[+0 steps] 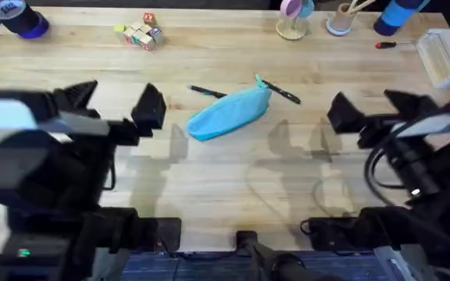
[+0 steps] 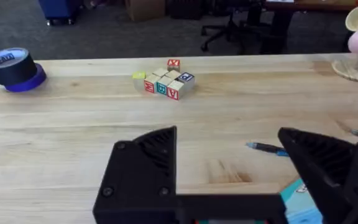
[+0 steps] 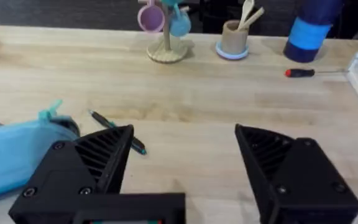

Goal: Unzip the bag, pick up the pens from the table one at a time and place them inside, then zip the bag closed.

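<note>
We see the light-blue pencil pouch [image 1: 230, 114] lying near the middle of the butcher-block counter [image 1: 209, 179], its long axis running diagonally from near-left to far-right, with the small teal pull [image 1: 258, 81] at the far-right end. One dark pen [image 1: 207, 91] lies just beyond the pouch on its far-left side, and the second pen [image 1: 282, 92] pokes out past the pull end toward the right; both rest on the counter, close to or touching the fabric, and we cannot tell which. The left gripper [image 1: 118, 104] hovers to the left of the pouch with its black fingers spread wide and nothing between them; the right gripper [image 1: 366, 109] hovers to the right, its fingers likewise wide apart and empty. In the right wrist view the pull [image 3: 51, 111] and the nearby pen [image 3: 117, 132] sit ahead of the right gripper [image 3: 182, 165] and off toward its left finger. In the left wrist view the left gripper [image 2: 229, 155] faces the other pen [image 2: 266, 147], with a corner of the pouch [image 2: 300, 199] behind its right finger. We judge the zipper has not yet been opened, so unzipping comes first. Since the pull lies at the pouch's right end, the right arm looks the better placed to reach it, while the left arm could pin the near-left end; the slider would have to travel along the diagonal axis.
</note>
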Available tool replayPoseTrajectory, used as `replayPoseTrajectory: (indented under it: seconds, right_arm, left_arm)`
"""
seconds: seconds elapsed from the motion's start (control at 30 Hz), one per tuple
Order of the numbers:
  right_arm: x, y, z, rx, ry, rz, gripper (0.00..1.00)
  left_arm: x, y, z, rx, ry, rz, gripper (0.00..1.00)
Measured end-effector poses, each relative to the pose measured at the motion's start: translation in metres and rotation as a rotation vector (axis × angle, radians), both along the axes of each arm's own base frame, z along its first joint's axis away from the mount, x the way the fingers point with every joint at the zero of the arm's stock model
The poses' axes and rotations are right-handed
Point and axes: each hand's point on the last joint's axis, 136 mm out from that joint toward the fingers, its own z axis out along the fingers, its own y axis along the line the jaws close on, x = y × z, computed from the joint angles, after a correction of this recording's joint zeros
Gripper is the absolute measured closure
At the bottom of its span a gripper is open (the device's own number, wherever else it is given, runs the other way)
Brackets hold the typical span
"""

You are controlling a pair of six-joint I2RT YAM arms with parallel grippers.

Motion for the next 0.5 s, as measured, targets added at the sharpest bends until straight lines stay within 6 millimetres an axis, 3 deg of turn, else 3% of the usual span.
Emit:
replayPoseTrajectory:
  seconds: [0.2, 0.5]
  right_arm:
    - [0.023, 0.001, 0.037, 0.002, 0.106, 0.004, 0.005]
    - [0.073, 0.006, 0.058, 0.016, 0.316, 0.037, 0.005]
  left_arm:
    - [0.014, -0.005, 0.026, -0.005, 0.146, -0.027, 0.007]
    - [0.047, -0.022, 0.043, -0.043, 0.449, -0.117, 0.008]
